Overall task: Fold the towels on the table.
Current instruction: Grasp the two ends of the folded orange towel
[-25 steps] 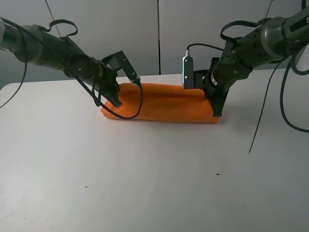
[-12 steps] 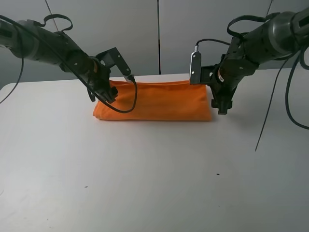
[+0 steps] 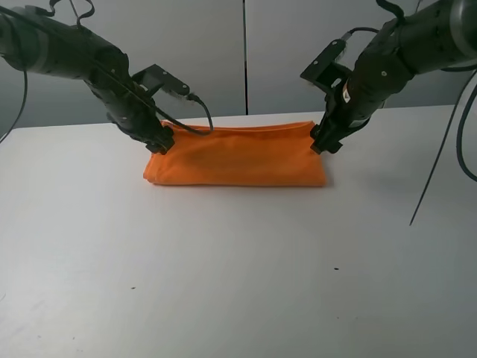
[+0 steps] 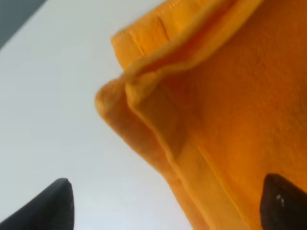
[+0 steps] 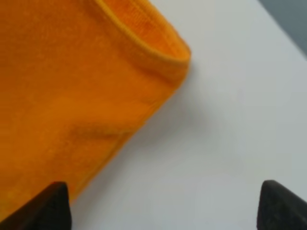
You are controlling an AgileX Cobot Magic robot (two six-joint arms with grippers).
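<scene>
The orange towel (image 3: 235, 155) lies folded into a long flat rectangle at the back middle of the white table (image 3: 238, 283). My left gripper (image 3: 160, 142) hovers at the towel's left end, open. In the left wrist view the layered hemmed corner of the towel (image 4: 201, 110) lies between the spread fingertips (image 4: 48, 206) of the left gripper (image 4: 165, 211). My right gripper (image 3: 325, 143) hovers at the towel's right end, open and empty. In the right wrist view the towel's rounded fold (image 5: 72, 81) lies beside the gripper (image 5: 165, 208). The white label is hidden.
A black cable (image 3: 440, 160) hangs from the right arm over the table's right side. A grey panelled wall (image 3: 246, 52) stands just behind the table's far edge. Tiny dark specks (image 3: 335, 268) dot the tabletop.
The towel has settled into a flat folded strip. Both grippers have let go of it and drawn up and back toward its far end corners.
</scene>
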